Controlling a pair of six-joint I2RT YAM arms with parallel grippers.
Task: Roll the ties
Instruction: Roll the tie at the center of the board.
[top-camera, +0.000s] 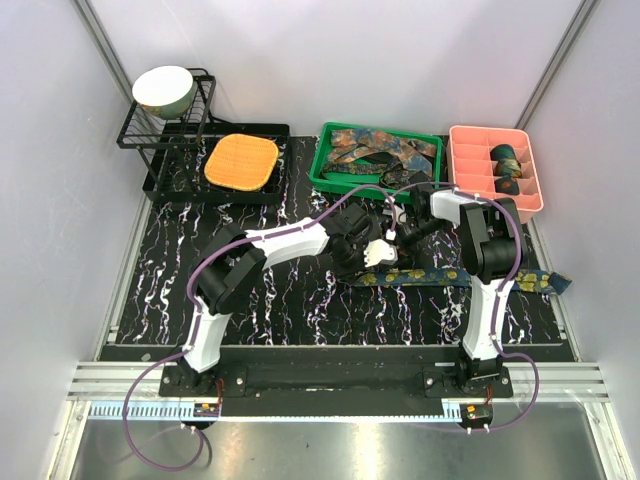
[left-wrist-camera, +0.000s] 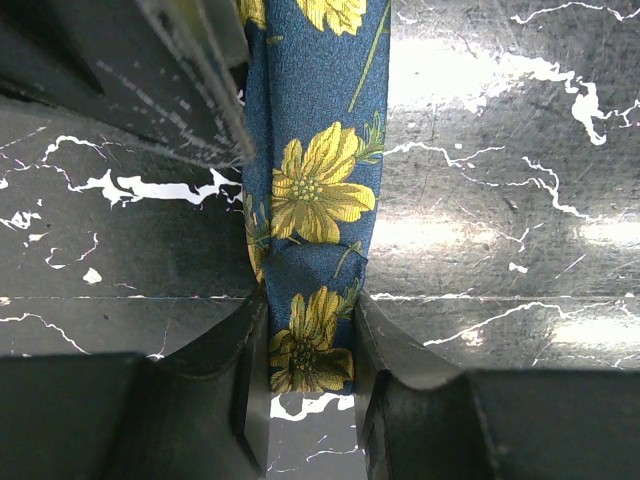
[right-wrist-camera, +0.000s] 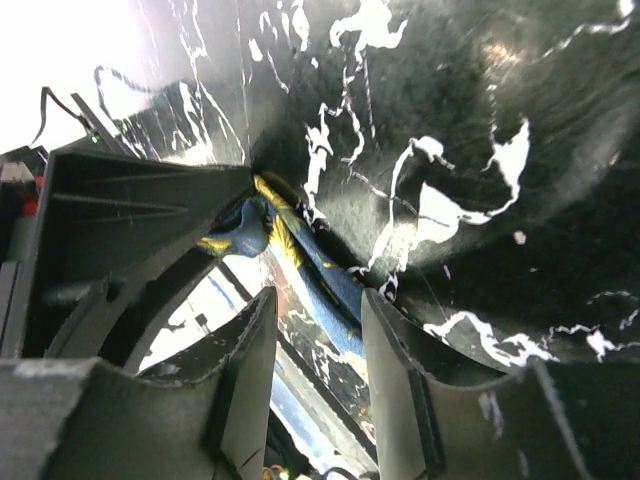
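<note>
Blue fabric with yellow flowers: the blue floral tie (top-camera: 440, 277) lies flat as a long strip on the black marbled table mat (top-camera: 300, 310). It runs from the middle of the mat out to the right, and its wide end rests near the mat's right edge, to the right of the right arm.

The left gripper (top-camera: 378, 253) is at the strip's left end. In the left wrist view the tie (left-wrist-camera: 315, 190) passes straight through the left gripper (left-wrist-camera: 310, 340), with both fingers pressed against its edges, so it is clamped.

The right gripper (top-camera: 405, 235) hangs just beyond, on the far side of the same end. In its wrist view the right gripper (right-wrist-camera: 320, 330) has its fingers apart with the tie (right-wrist-camera: 300, 250) running through the gap. I cannot tell whether they are pinching it.

Along the far edge, a green tray (top-camera: 322, 150) holds a heap of loose ties (top-camera: 385, 150). To its right, a pink divided tray (top-camera: 462, 135) holds rolled ties (top-camera: 505, 157) in its right-hand compartments. An orange waffle pad (top-camera: 242, 162) lies at far left, beside a bowl (top-camera: 163, 88) on a wire rack (top-camera: 135, 135).
</note>
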